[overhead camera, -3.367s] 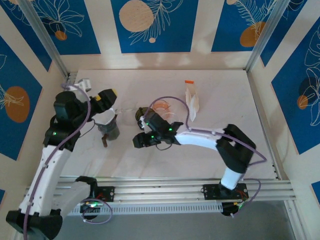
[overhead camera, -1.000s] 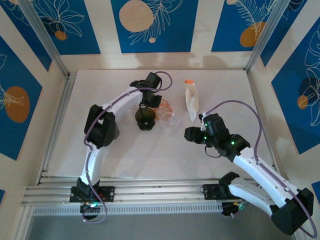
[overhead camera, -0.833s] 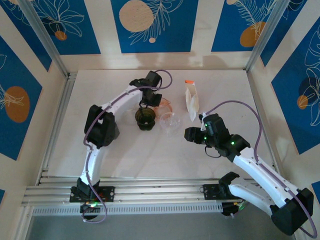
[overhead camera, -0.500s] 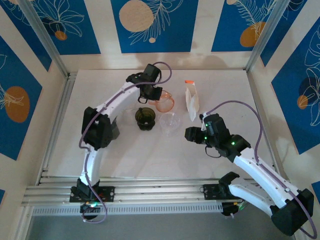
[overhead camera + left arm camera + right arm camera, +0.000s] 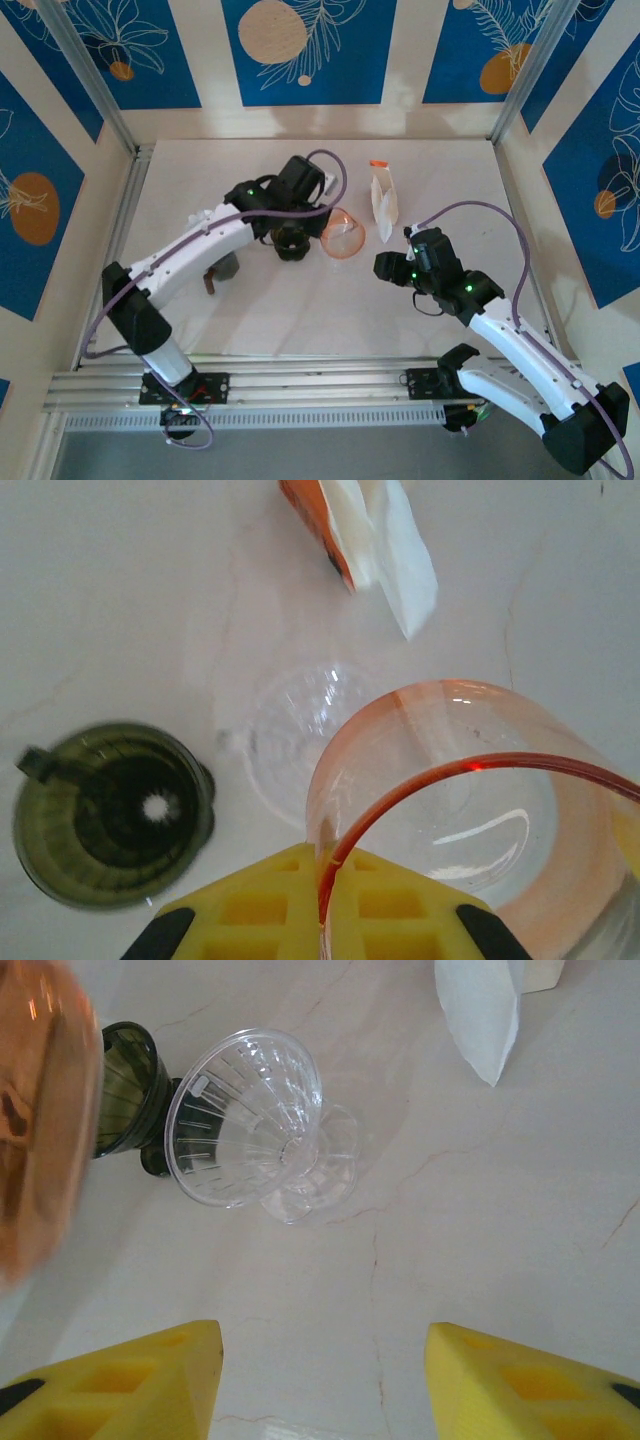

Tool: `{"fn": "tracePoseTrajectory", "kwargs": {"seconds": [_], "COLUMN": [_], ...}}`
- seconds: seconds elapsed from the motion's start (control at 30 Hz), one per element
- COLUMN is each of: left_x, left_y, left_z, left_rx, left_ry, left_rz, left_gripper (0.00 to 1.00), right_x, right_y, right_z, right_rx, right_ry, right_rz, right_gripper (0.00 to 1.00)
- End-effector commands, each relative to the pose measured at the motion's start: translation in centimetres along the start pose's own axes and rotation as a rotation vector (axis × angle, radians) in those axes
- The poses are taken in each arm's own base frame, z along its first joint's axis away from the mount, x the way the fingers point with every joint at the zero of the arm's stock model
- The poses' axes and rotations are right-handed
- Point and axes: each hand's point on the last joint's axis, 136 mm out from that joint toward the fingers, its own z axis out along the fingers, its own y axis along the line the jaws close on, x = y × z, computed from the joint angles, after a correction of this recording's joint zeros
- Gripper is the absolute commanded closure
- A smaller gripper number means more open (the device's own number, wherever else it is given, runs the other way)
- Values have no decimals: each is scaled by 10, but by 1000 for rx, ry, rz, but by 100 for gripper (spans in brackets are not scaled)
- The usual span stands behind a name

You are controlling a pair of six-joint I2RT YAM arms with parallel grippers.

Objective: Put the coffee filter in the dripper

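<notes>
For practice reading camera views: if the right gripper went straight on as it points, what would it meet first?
Probably the clear dripper, standing on the table ahead of the right gripper; depth is unclear, so it might meet table first.

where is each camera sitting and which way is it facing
top external: fixed above and behind the arms, looking down at the table; left arm and right arm show, bases at the bottom.
left wrist: on the left arm, looking down past the left fingers, shut on the orange dripper rim, above the clear dripper.
right wrist: on the right arm, looking down across the table between the open right fingers.
shared: both wrist views catch the green dripper, clear dripper and filter pack.
</notes>
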Motion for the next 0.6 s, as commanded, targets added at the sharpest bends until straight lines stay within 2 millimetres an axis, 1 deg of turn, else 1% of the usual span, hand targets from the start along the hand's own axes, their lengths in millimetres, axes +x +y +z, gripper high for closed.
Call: {"fn": "tracePoseTrajectory", "kwargs": {"seconds": [0.0, 0.1, 0.27, 0.37, 0.47, 0.57], "left_x": [33, 58, 89, 106, 119, 128], "left_y": [-2, -5, -11, -9, -9, -12], "left_z": [5, 16, 35, 44, 52, 60], "left_rx": [-28, -29, -50, -82, -78, -74], "left_ry": [52, 98, 151, 189, 213, 227], "left_rz": [-5, -8, 20, 42, 37, 38], "left_gripper": [90, 90, 90, 90, 89, 87], "right_x": [0, -1, 0, 1, 2, 3], "right_y": [-6, -6, -6, -6, -6, -6], "right_z": [-4, -3, -3, -2, -1, 1], "right_rx": [21, 23, 21, 19, 21, 22], "right_ry": [-14, -14, -12, -2, 3, 9], "right_rz": [24, 27, 33, 35, 39, 44], "right_gripper": [43, 44, 44, 44, 43, 44]}}
